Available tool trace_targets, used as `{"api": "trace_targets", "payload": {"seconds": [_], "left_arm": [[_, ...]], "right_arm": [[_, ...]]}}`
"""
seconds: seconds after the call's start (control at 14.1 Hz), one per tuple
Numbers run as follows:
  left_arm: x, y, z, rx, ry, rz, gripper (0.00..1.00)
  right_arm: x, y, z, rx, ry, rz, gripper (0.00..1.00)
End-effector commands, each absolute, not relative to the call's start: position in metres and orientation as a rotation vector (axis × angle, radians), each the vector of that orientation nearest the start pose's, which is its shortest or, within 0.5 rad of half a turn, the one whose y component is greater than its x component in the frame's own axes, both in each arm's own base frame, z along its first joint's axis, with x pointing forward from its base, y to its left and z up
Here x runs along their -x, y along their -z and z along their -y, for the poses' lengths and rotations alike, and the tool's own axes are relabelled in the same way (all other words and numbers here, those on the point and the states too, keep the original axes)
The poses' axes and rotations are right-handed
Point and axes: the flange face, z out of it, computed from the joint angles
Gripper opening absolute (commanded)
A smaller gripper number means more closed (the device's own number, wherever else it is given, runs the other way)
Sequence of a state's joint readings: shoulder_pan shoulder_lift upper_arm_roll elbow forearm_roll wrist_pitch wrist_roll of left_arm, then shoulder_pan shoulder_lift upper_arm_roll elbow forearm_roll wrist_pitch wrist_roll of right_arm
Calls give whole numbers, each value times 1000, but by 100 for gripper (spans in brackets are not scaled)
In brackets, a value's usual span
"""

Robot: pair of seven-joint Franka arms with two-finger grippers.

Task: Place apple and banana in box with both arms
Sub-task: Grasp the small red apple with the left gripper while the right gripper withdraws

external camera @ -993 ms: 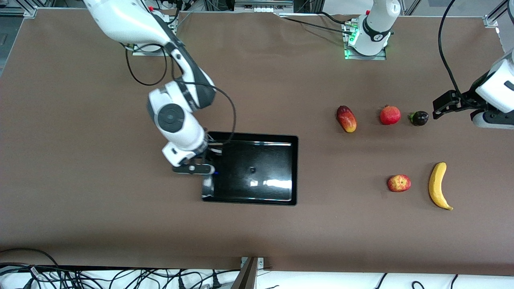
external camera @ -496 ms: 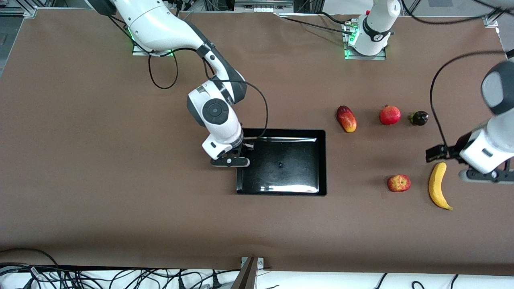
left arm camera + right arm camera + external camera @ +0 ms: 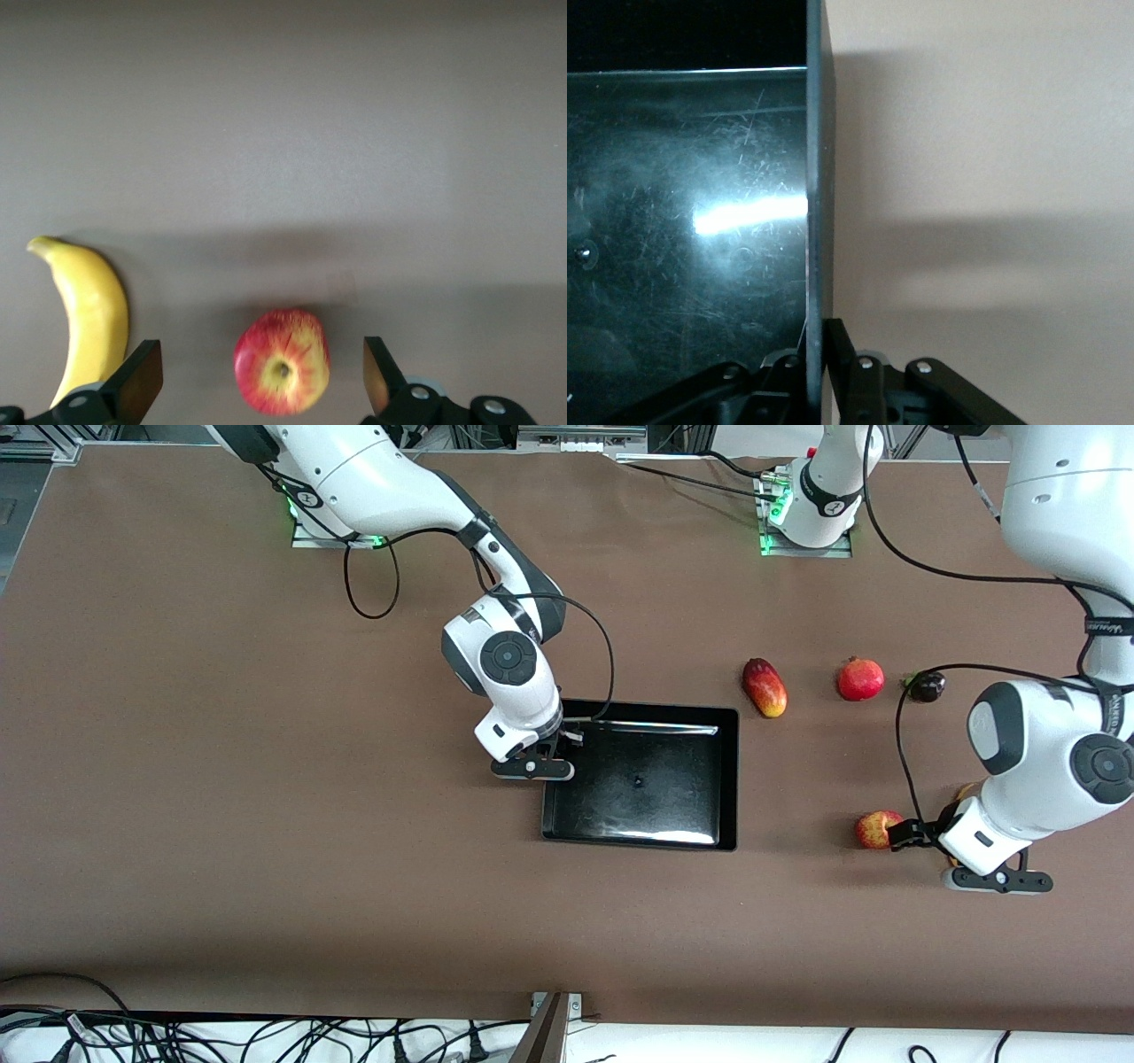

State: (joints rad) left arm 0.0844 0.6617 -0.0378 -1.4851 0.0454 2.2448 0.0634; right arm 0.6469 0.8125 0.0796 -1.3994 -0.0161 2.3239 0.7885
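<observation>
The right pincer pinches the box wall and has carried it through the air toward the fruit. The left pincer has dropped, spread, over the apple, beside the banana.

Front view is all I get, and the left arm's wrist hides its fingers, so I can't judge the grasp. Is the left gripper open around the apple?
Observer: Not yet. In the left wrist view the left gripper is open, but the apple is still below its fingers, in line with the gap between them.
Operator: Is the banana in the way?
Observer: No. The banana lies outside one finger, apart from the apple.
Operator: And the right gripper?
Observer: The right wrist view shows the right gripper shut on the box wall, one finger inside and one outside.
</observation>
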Motion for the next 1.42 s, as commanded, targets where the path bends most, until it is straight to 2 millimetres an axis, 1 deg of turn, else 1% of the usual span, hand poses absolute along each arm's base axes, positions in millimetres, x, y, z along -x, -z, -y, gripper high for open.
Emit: {"api": "trace_targets", "payload": {"seconds": [0.0, 0.07, 0.14, 0.28, 0.35, 0.43, 0.5, 0.57, 0.71, 0.78, 0.92, 0.99, 1.06, 1.13, 1.28, 1.35], "left_arm": [[-732, -274, -37, 3124, 173, -81, 100], [-731, -269, -35, 3125, 163, -85, 100], [-730, -264, -34, 3127, 149, -86, 100], [-728, -248, -33, 3132, 118, -88, 100], [-728, -246, -31, 3132, 135, -90, 100], [-724, -237, -32, 3132, 142, -88, 100], [-722, -232, -32, 3131, 162, -89, 100], [-720, -228, -31, 3130, 167, -89, 100], [-717, -223, -34, 3129, 159, -86, 100], [-716, -221, -36, 3127, 152, -87, 100], [-714, -220, -40, 3124, 146, -87, 100], [-711, -215, -40, 3125, 132, -87, 100], [-710, -213, -41, 3124, 137, -85, 100], [-707, -207, -42, 3125, 142, -83, 100], [-698, -192, -43, 3125, 168, -77, 100], [-695, -188, -42, 3125, 173, -77, 100]], "right_arm": [[-568, -236, -491, 3014, 132, -142, 26], [-560, -242, -500, 3021, 158, -104, 97], [-570, -249, -491, 3027, 181, -111, 100], [-575, -268, -488, 3011, 206, -113, 100], [-583, -290, -479, 2990, 234, -135, 100], [-589, -315, -467, 2991, 237, -157, 100], [-596, -337, -450, 3012, 215, -162, 100], [-604, -366, -430, 3021, 214, -155, 100], [-614, -409, -390, 3053, 185, -146, 100], [-617, -427, -372, 3063, 173, -163, 100], [-623, -462, -326, 3093, 134, -193, 100], [-628, -478, -296, 3113, 115, -202, 100], [-633, -492, -262, 3137, 86, -197, 100], [-635, -507, -227, 3162, 57, -173, 100], [-638, -531, -165, 3192, 27, -87, 100], [-642, -534, -141, 3167, 8, -43, 100]]}}
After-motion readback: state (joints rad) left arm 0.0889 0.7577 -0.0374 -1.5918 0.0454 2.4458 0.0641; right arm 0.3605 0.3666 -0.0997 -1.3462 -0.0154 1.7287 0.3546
